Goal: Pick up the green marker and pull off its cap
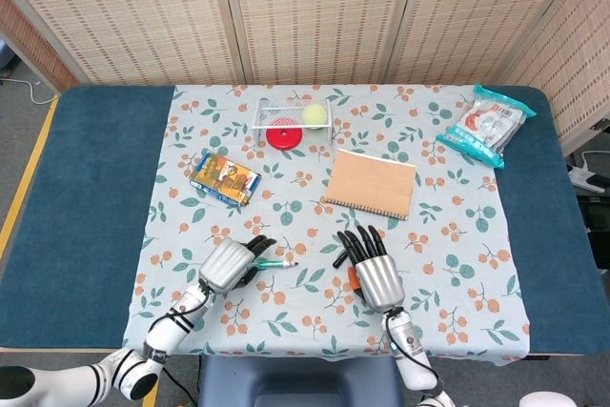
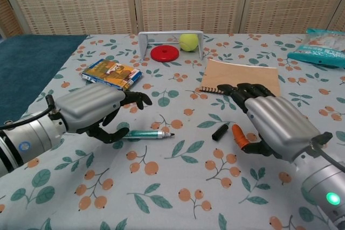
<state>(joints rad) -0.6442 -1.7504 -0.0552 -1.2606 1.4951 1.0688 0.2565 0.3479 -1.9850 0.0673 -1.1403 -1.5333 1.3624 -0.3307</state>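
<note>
The green marker (image 2: 145, 134) (image 1: 276, 262) lies uncapped on the flowered cloth, its dark tip pointing right. Its rear end lies under my left hand (image 2: 91, 111) (image 1: 229, 264), whose upper fingers are stretched out above it and do not close on it. The black cap (image 2: 219, 132) lies loose on the cloth just left of my right hand (image 2: 275, 125) (image 1: 375, 274). That hand is palm down with fingers spread and holds nothing. The small orange piece (image 2: 239, 136) is the tip of its thumb.
A brown spiral notebook (image 1: 372, 183) lies beyond the right hand. A colourful small box (image 1: 225, 178) lies beyond the left hand. At the back stand a white wire rack (image 1: 270, 116) with a tennis ball (image 1: 314, 116) and a red disc (image 1: 282, 137). A snack bag (image 1: 486, 126) lies far right.
</note>
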